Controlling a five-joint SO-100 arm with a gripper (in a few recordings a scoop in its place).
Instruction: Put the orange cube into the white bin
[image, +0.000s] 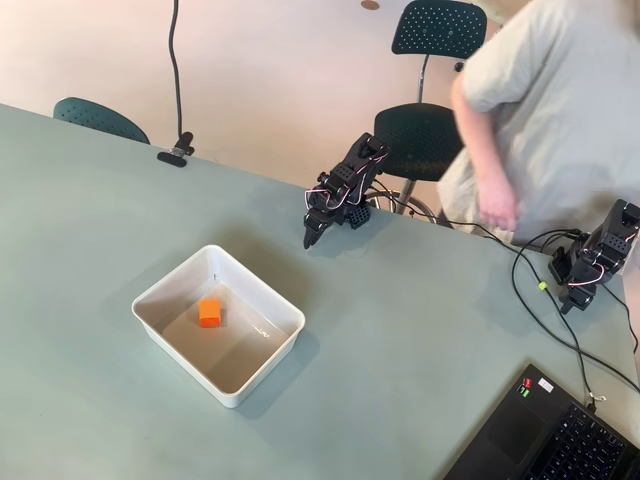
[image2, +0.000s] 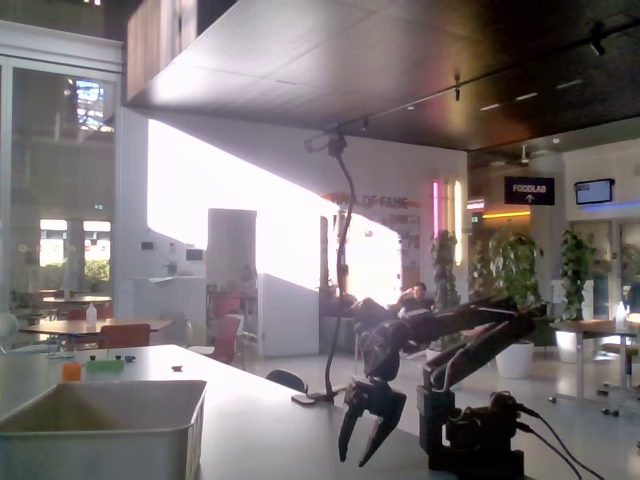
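On the grey-green surface (image: 420, 330) the white bin (image: 160, 292) already holds the orange cube (image: 209, 312). The tool (image2: 365, 440) hangs released, empty, well apart. Placement looks done; next, probably only parking the arm.

A big pale green table (image: 400, 330) holds everything. In the overhead view, the white bin (image: 160, 298) sits on it left of the middle, turned at a slant. The black robot arm (image: 345, 190) stands on the table near the far edge. A second black arm (image: 592, 258) stands at the right edge. Black cables (image: 535, 300) run across the table on the right side. A black laptop (image: 560, 435) lies at the near right corner. A black clamp (image: 176, 154) with a thin bent pole grips the far edge on the left.
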